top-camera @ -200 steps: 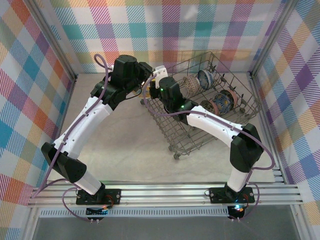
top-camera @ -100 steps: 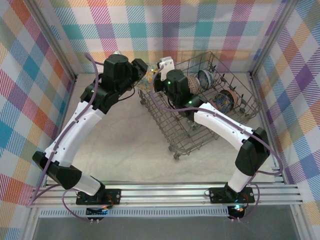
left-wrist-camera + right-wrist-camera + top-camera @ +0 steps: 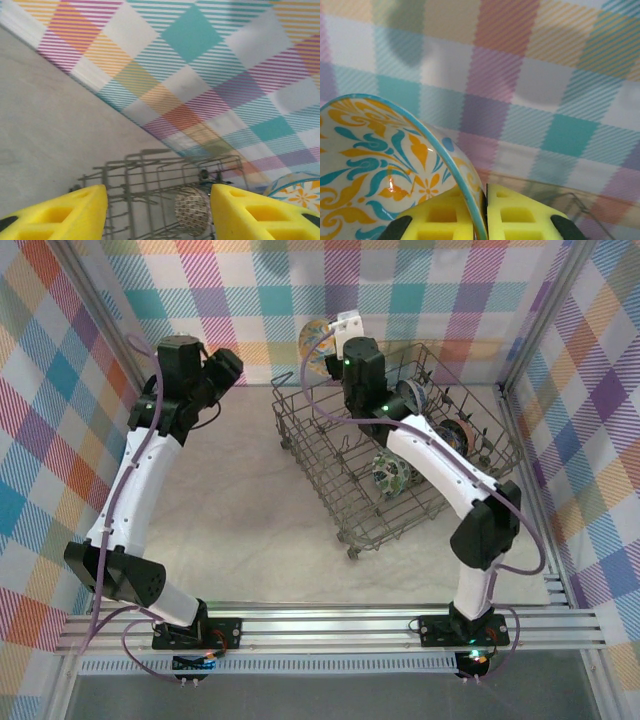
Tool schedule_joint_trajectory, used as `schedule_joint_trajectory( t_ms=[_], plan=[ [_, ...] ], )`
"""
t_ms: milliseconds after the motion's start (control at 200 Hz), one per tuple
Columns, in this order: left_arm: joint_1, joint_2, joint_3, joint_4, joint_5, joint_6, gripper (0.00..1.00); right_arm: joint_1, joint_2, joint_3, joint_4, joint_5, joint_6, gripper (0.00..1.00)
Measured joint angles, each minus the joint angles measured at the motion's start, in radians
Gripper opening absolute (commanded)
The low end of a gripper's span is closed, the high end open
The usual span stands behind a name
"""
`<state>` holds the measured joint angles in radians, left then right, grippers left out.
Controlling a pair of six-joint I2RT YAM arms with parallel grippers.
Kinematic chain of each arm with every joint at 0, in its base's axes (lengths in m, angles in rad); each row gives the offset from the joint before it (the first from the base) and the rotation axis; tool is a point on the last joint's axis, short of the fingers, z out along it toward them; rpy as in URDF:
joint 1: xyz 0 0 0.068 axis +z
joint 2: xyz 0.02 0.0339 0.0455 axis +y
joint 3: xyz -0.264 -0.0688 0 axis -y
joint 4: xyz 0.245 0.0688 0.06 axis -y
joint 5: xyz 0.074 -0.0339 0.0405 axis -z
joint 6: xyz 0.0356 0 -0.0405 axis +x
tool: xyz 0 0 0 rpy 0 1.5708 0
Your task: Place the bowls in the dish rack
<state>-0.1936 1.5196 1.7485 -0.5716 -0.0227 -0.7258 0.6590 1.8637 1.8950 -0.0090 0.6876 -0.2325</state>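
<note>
Right wrist camera shows me the right gripper point(image 3: 486, 201) clamped on the rim of an orange-and-teal bowl point(image 3: 380, 160), held up by the far wall near the dish rack point(image 3: 345, 495). Other bowls point(image 3: 393, 476) stand among its tines. The left gripper point(image 3: 157, 200) is spread wide and empty.

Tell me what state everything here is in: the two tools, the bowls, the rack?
Left tool: open, empty.
Right tool: shut on the orange-teal bowl, gripping its rim.
Orange-teal bowl: held in the air, on edge.
Dish rack: upright, partly loaded.
Green bowl: standing on edge in the dish rack.
Blue bowl: standing in the dish rack.
</note>
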Motion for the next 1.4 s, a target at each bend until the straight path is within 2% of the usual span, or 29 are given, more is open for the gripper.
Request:
schedule_joint_trajectory(
  t_ms=[265,485,1075,1400],
  plan=[
    [0.108,0.026,-0.098,0.037,0.153,0.066,0.57,-0.014,0.148,0.011,-0.067,0.157,-0.174,0.05],
    [0.164,0.072,-0.177,0.088,0.239,0.08,0.57,-0.014,0.201,0.01,-0.068,0.242,-0.273,0.03],
    [0.186,0.183,-0.191,0.16,0.325,0.095,0.57,-0.031,0.249,-0.002,-0.069,0.403,-0.42,0.04],
    [0.189,0.29,-0.053,0.153,0.352,0.113,0.57,-0.038,0.254,-0.053,-0.056,0.457,-0.47,0.04]
  ],
)
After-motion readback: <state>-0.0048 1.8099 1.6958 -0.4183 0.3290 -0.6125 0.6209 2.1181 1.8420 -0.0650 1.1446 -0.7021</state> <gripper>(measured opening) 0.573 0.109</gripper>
